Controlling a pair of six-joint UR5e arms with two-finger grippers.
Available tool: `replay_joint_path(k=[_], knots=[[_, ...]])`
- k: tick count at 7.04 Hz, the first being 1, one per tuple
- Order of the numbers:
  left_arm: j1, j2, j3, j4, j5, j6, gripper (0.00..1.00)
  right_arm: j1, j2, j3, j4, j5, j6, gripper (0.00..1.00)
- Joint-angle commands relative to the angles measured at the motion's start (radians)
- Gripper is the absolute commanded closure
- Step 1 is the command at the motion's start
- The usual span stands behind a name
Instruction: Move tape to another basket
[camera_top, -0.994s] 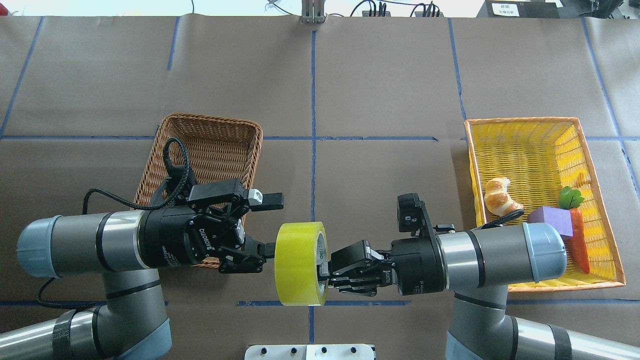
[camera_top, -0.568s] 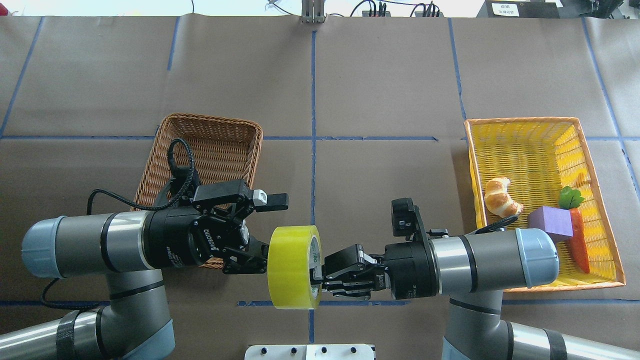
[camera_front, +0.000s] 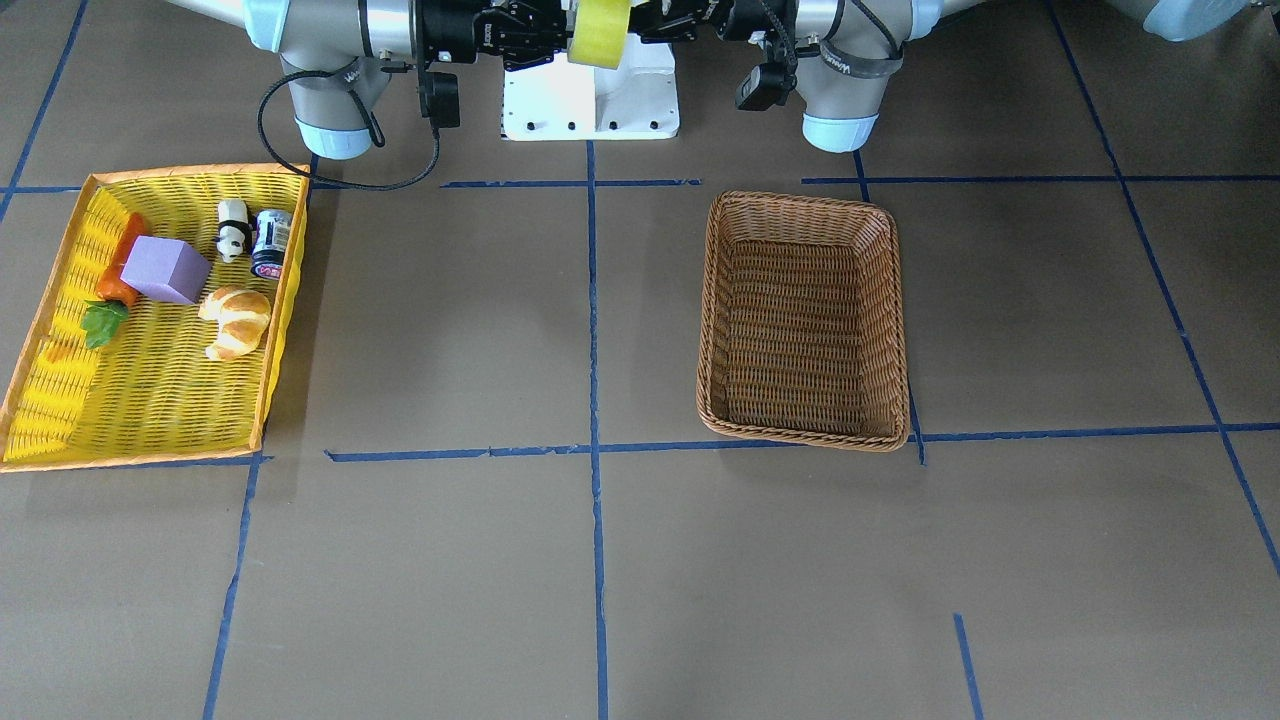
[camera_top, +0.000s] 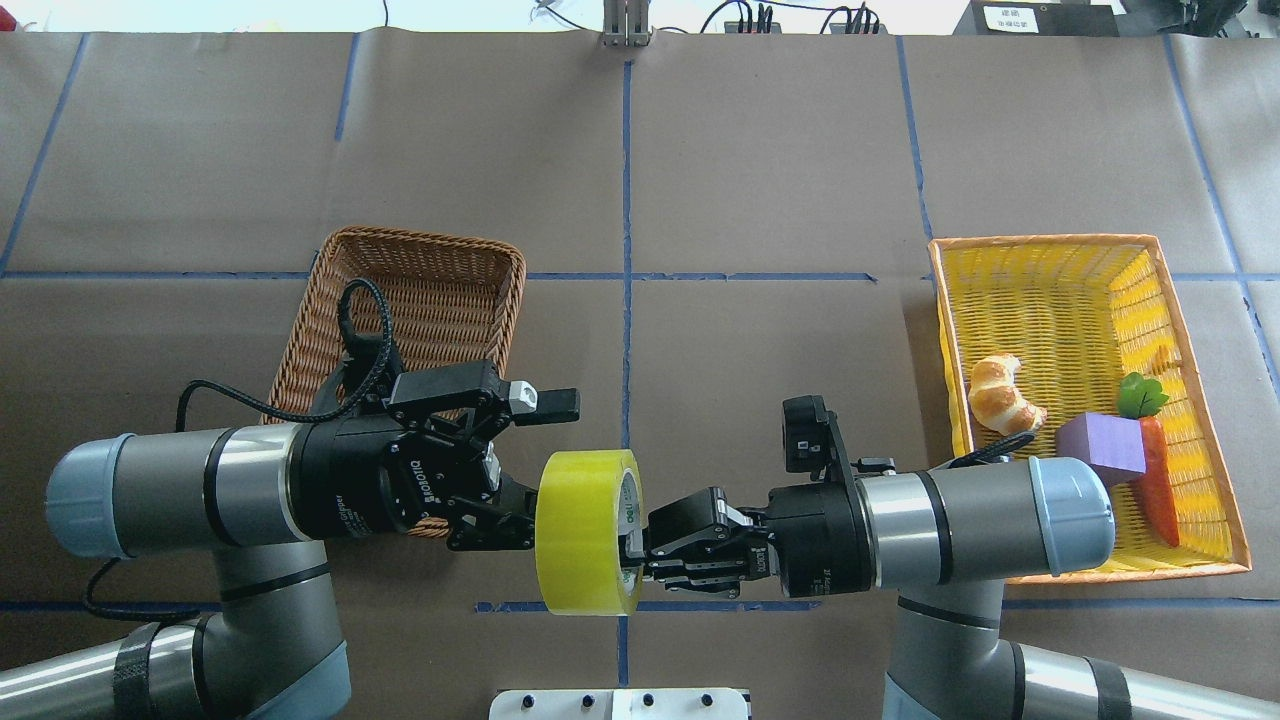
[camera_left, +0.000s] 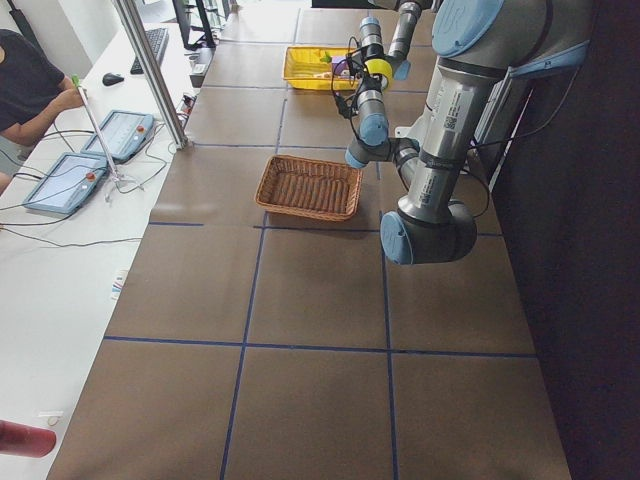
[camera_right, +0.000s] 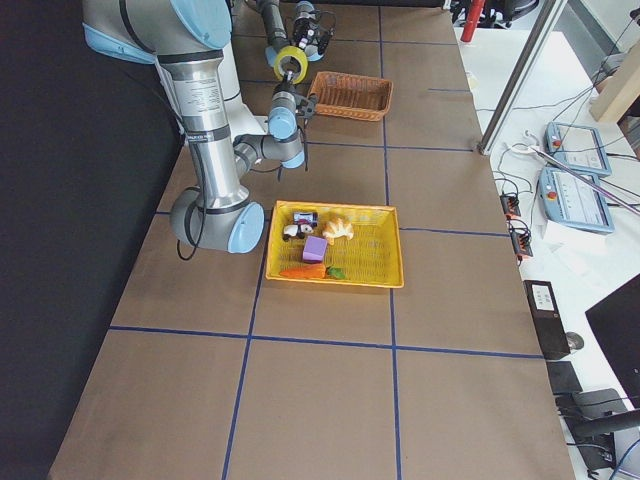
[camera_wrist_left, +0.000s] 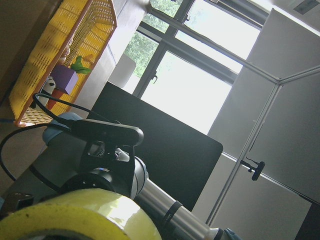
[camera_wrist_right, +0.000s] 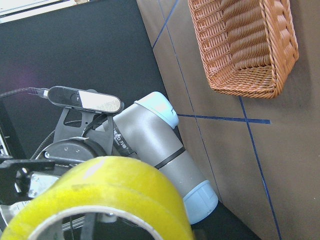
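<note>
**Tape hangs between two grippers, short of the wicker basket**

In the overhead view the tape (camera_top: 585, 530) is at lower centre, standing on edge in the air above the table (camera_top: 760, 180). It is just right of the wicker basket (camera_top: 420, 290) and not over it.

The right gripper (camera_top: 640, 550) pinches the roll's wall at its right face. One finger looks tucked into the core.

The left gripper (camera_top: 515, 520) is pressed up to the opposite face. It is still open and has not clamped on.

The main risk is probably the release. If the right jaws let go before the left ones bite, the roll would drop and, being on edge, could roll off. A shove from the left could also twist it out of the thin pinch.
</note>
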Motion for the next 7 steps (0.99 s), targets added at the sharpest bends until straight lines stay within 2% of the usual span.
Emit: replay_joint_path(k=[1,2,3,7], knots=[[0.011,-0.001,0.0,0.001,0.0,0.0,0.0,-0.001,-0.001,-0.002,0.0,-0.011,0.0,0.98],[0.012,-0.001,0.0,0.0,0.0,0.0,0.05,-0.001,-0.001,-0.002,0.0,-0.012,0.0,0.98],[0.012,-0.001,0.0,0.0,0.0,0.0,0.15,-0.001,-0.001,-0.008,0.002,-0.015,0.0,0.98],[0.014,-0.001,0.002,0.0,0.002,0.005,0.33,-0.003,-0.001,-0.005,0.005,-0.05,0.001,0.96]])
